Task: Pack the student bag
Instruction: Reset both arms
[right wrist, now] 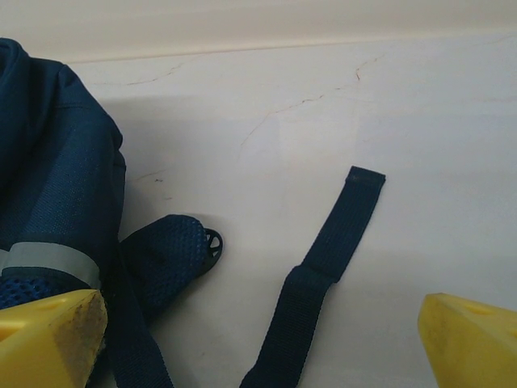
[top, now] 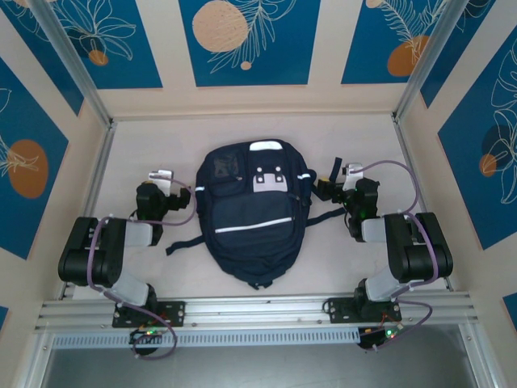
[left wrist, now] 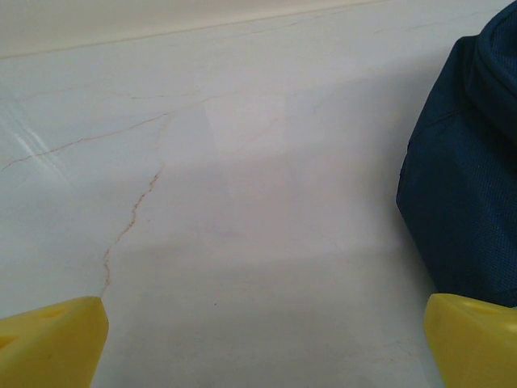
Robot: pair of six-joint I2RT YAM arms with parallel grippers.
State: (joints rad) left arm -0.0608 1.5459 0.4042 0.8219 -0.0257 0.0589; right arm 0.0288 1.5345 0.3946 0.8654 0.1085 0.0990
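Note:
The student bag [top: 250, 214] is a navy backpack with white stripes and a grey-white front patch, lying flat mid-table between my arms. My left gripper [top: 161, 175] stands open just left of the bag's upper corner. In the left wrist view its yellow fingertips [left wrist: 48, 343] frame bare table, and the bag's side [left wrist: 464, 186] shows at the right. My right gripper [top: 349, 170] is open off the bag's upper right. Between its fingertips [right wrist: 472, 339] a loose dark strap [right wrist: 331, 242] lies on the table, beside a padded strap end [right wrist: 166, 255] and the bag [right wrist: 48, 178].
Pale walls with blue panels enclose the table on three sides, with metal posts [top: 81, 73] in the back corners. An aluminium rail [top: 258, 309] runs along the near edge by the arm bases. Another bag strap [top: 184, 242] trails toward the left arm.

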